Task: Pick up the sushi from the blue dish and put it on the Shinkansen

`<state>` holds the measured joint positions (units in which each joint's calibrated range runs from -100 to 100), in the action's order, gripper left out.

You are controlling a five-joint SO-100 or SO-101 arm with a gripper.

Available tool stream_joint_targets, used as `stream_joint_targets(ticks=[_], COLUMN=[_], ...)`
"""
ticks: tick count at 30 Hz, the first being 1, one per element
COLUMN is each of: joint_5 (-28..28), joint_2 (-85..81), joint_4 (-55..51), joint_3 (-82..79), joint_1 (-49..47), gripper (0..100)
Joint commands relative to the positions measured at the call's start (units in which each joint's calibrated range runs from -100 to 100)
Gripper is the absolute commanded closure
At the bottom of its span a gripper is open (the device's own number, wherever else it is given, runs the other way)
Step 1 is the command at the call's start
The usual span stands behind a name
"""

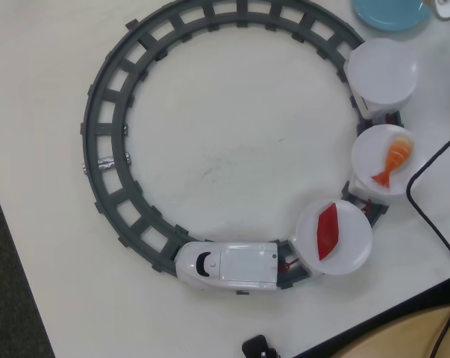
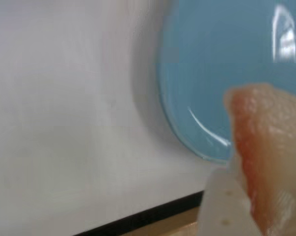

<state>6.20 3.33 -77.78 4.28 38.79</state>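
Observation:
In the wrist view the sushi (image 2: 265,147), pale cream with a red-pink edge, fills the lower right, very close and blurred. It sits against a white finger (image 2: 221,209) of my gripper (image 2: 253,196), which is shut on it and holds it above the edge of the blue dish (image 2: 221,64). In the overhead view the blue dish (image 1: 389,13) is cut off at the top right, and only a sliver of the gripper (image 1: 446,7) shows beside it. The Shinkansen (image 1: 228,265) stands on the track at the bottom, and its rearmost white plate (image 1: 381,71) is bare.
The grey ring track (image 1: 105,112) circles the table's middle. The middle plate (image 1: 375,145) carries an orange shrimp piece (image 1: 395,158), and the plate behind the engine (image 1: 351,250) carries a red slab (image 1: 327,231). A black cable (image 1: 422,171) runs along the right. The table edge is at the bottom right.

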Motion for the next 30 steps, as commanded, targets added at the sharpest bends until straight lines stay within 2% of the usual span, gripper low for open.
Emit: stream_joint_targets(ticks=[1, 8, 13, 20, 30], joint_5=[-0.3, -1.9, -1.9, -2.1, -1.6], joint_2=[-13.2, -27.5, -28.6, -21.2, -12.3], joint_4=[-1.5, -1.2, -1.2, 2.9, 4.0], joint_3=[-5.5, -21.5, -24.7, -24.6, -24.7], joint_1=[-4.9, -20.2, -27.5, -31.4, -30.6], gripper=[98, 98, 98, 98, 98])
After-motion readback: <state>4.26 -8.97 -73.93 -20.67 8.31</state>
